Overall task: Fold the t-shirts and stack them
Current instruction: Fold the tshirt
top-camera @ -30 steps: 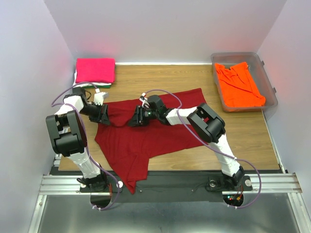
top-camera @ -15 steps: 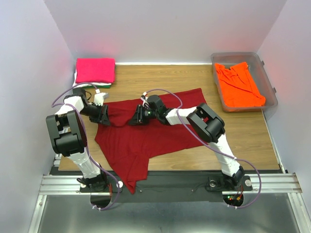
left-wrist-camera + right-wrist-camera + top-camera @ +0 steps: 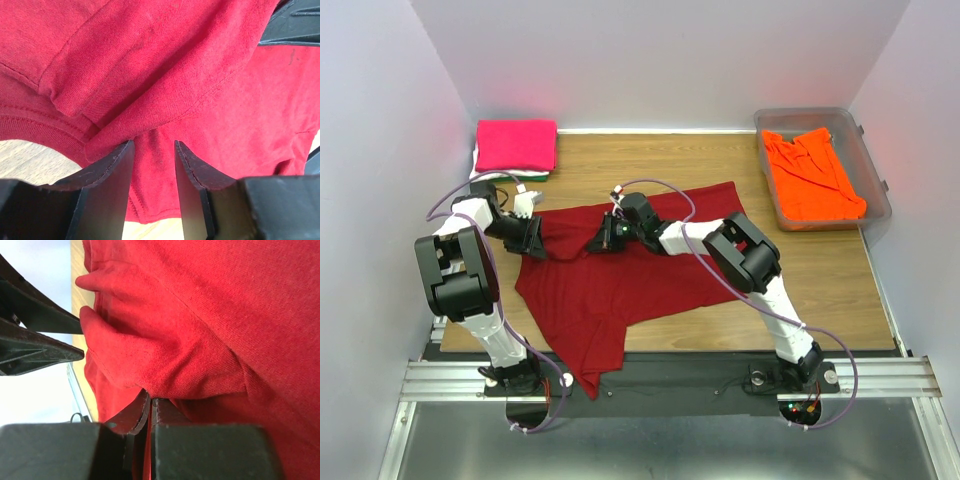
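The dark red t-shirt [image 3: 620,290] lies spread and rumpled on the wooden table, one corner hanging over the near edge. My left gripper [image 3: 533,240] is at the shirt's far left edge. In the left wrist view [image 3: 154,145] its jaws stand apart over a bunched fold of red cloth [image 3: 200,100]. My right gripper [image 3: 601,240] is at the shirt's far middle edge and is shut on a pinch of the cloth [image 3: 225,315], as the right wrist view [image 3: 151,401] shows. The two grippers face each other a short way apart.
A folded hot pink shirt [image 3: 516,144] lies at the back left on a white and green stack [image 3: 510,177]. A clear plastic tub [image 3: 873,160] at the back right holds the crumpled orange shirt [image 3: 810,175]. White walls close in three sides.
My right gripper has shifted slightly away from me and closed on the red cloth. The left arm has not visibly moved.
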Controlling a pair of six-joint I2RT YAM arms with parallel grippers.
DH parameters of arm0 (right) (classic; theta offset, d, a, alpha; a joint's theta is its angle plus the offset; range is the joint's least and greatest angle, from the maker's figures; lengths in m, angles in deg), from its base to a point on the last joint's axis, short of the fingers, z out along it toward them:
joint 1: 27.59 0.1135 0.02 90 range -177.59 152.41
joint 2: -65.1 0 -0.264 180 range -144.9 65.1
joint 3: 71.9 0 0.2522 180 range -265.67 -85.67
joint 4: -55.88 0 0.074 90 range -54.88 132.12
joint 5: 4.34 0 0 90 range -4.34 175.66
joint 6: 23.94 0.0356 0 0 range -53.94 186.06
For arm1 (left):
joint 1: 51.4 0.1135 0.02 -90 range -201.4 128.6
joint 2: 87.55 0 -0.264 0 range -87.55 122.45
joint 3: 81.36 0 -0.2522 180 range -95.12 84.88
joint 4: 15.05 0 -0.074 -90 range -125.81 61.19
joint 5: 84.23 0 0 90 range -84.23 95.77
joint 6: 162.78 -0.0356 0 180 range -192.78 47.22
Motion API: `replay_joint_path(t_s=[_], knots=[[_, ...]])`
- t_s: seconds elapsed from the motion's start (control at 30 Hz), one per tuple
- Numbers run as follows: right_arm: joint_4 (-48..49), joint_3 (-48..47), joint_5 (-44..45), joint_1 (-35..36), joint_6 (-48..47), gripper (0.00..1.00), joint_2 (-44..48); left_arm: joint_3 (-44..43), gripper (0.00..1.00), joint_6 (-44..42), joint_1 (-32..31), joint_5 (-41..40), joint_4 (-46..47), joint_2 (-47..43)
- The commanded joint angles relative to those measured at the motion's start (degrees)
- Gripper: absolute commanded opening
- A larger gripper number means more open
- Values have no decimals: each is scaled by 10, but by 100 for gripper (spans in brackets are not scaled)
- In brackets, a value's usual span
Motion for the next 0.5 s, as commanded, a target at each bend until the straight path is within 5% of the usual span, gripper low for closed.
replay_joint_path(t_s=[0.0,0.47], knots=[[-1,-30,-39,4,18,0,17,-13,48,-12,9,18,-35,-17],[-39,6,-120,-19,81,1,56,5,52,-15,41,-18,-48,-61]])
